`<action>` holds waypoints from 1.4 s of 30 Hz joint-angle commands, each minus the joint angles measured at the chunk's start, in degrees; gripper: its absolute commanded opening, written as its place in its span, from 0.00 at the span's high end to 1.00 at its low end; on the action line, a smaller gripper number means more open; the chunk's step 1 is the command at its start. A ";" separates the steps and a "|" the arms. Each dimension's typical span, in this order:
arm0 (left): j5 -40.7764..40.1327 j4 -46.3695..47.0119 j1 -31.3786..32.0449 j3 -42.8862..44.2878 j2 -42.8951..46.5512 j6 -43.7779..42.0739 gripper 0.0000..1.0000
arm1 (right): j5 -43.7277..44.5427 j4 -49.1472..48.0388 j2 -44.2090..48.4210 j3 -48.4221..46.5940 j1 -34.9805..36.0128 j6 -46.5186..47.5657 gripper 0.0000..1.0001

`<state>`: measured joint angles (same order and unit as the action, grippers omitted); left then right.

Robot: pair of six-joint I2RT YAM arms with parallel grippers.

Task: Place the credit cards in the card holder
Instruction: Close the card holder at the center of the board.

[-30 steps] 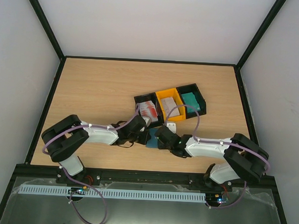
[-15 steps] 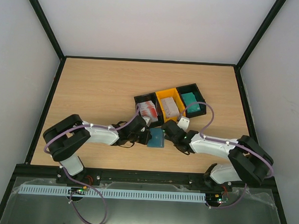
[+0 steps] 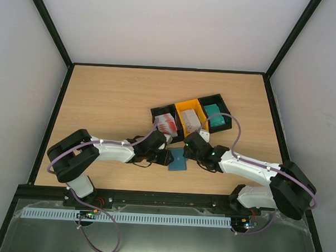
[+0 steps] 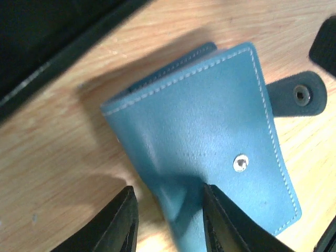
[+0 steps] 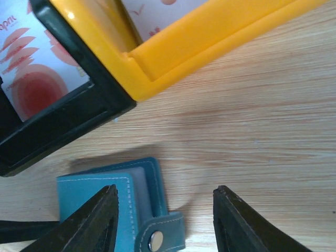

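Both arms reach in from the near edge and meet at the middle of the surface (image 3: 113,101). The card holder (image 3: 178,159) lies flat there between the two grippers, on bare wood and just short of the row of bins.

The left gripper (image 3: 165,156) is at the holder's left edge in the top view. In its own wrist view, the left gripper (image 4: 168,191) is parted to a moderate gap. One finger (image 4: 218,220) sits over the holder's blue cover (image 4: 210,136) and the other (image 4: 123,223) stands on wood just beside it. They do not pinch the holder. The clasp tab (image 4: 296,97) is unfastened and sticks out sideways.

The right gripper (image 3: 189,145) hovers just past the holder, on the bin side. Its wrist view shows the right gripper (image 5: 167,190) about half open and holding nothing, with wood grain between the fingers. The holder's corner (image 5: 113,197) and its tab (image 5: 160,239) lie beside one fingertip.

Beyond them three bins stand touching in a slanted row:
- The black bin (image 3: 157,111) holds the red-and-white cards (image 3: 167,123).
- The yellow bin (image 3: 185,106) holds the whitish-grey cards (image 3: 191,120).
- The other black bin (image 3: 227,114), farthest off, holds the green-teal cards (image 3: 215,112).

The right wrist camera shows the near corners of the yellow bin (image 5: 210,37) and the black bin (image 5: 79,113) close to the holder but apart from it.
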<state>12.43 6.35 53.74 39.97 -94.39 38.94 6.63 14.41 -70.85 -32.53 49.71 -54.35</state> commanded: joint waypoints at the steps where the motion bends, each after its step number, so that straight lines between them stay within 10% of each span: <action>1: 2.67 -11.92 0.84 -1.25 -1.11 1.31 0.62 | -0.58 2.97 -2.55 -3.57 -0.19 2.21 0.53; 15: 2.48 -10.67 0.84 -1.53 0.34 3.63 0.48 | -2.82 11.16 -5.81 -6.84 -0.17 6.00 0.66; 28: -1.83 -7.38 0.73 -4.35 6.39 9.75 0.41 | -8.67 14.24 -10.44 -14.08 0.20 10.66 0.54; 42: 0.52 -0.11 -5.63 -12.91 19.71 14.14 0.30 | 1.57 31.09 -16.14 -21.05 5.90 3.14 0.81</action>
<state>11.14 3.88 50.22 29.41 -76.36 52.14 4.08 37.76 -87.11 -51.72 54.41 -47.70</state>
